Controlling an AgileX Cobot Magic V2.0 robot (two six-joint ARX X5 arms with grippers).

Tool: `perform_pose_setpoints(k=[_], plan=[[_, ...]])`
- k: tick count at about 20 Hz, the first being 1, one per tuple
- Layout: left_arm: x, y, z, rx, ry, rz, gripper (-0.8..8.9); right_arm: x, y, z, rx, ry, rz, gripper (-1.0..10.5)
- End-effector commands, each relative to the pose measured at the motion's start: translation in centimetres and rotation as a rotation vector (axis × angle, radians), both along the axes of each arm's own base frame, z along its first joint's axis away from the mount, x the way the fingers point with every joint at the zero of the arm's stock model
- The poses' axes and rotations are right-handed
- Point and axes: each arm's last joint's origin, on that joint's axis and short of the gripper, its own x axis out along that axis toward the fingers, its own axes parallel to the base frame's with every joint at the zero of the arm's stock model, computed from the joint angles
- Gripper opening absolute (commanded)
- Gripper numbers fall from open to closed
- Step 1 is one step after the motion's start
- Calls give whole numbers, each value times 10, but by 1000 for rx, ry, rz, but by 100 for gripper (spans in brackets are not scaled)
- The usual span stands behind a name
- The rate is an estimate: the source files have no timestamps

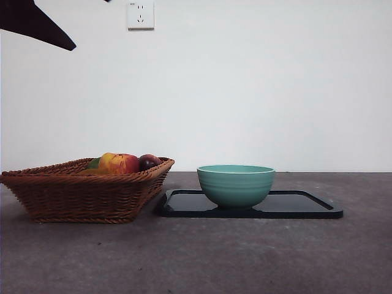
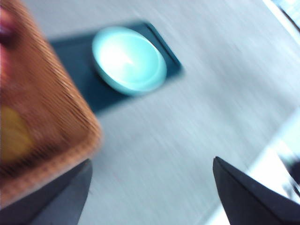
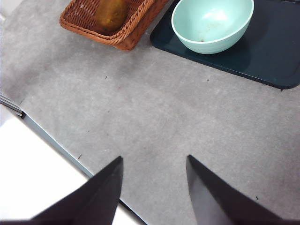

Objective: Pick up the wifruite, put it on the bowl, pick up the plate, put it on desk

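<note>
Wifruite: the wifruite [image 3: 111, 14] sits in the wicker basket [image 1: 86, 193], its orange-brown skin clear in the right wrist view; the front view shows just its top over the basket's rim, by the apple.
Basket company: a red-yellow apple [image 1: 119, 163] and a dark purple fruit [image 1: 149, 162] peek over the rim, with something green beside them.
Bowl: the teal bowl [image 1: 236, 184] stands upright on the dark tray [image 1: 306, 205], just beside the basket, and it's empty inside as both wrist views show it.
Plate: that flat dark tray looks to be the plate of the task; it lies on the desk [image 1: 196, 257] with the bowl on it, nobody touching it.
Left gripper: the left gripper [image 2: 152, 192] hangs high above the basket's corner, jaws spread wide, nothing between them; its view is smeared with blur, so I'd say this arm is on the move.
Right gripper: the right gripper [image 3: 154, 187] hovers over bare desk near the table's edge, well apart from everything, jaws parted and empty.
Done so far: by the look of it, nothing yet, fruit not picked, bowl not filled.
Left to do: everything, grasp the wifruite, drop it in the bowl, then deal with the plate.
</note>
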Motion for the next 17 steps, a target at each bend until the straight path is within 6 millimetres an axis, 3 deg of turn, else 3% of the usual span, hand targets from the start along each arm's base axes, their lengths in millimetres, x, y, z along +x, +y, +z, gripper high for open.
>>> perform_pose_setpoints(k=[1,13,17], plan=[[-4,0,0,34,-1,-70,406,1,1,2,-3,-19,9,214],[-7,1,-4,68,17,-94,406,3,1,4,50,16,-63,215],[-7,1,-4,68,17,-94,406,30,10,12,159,-3,-191,307]])
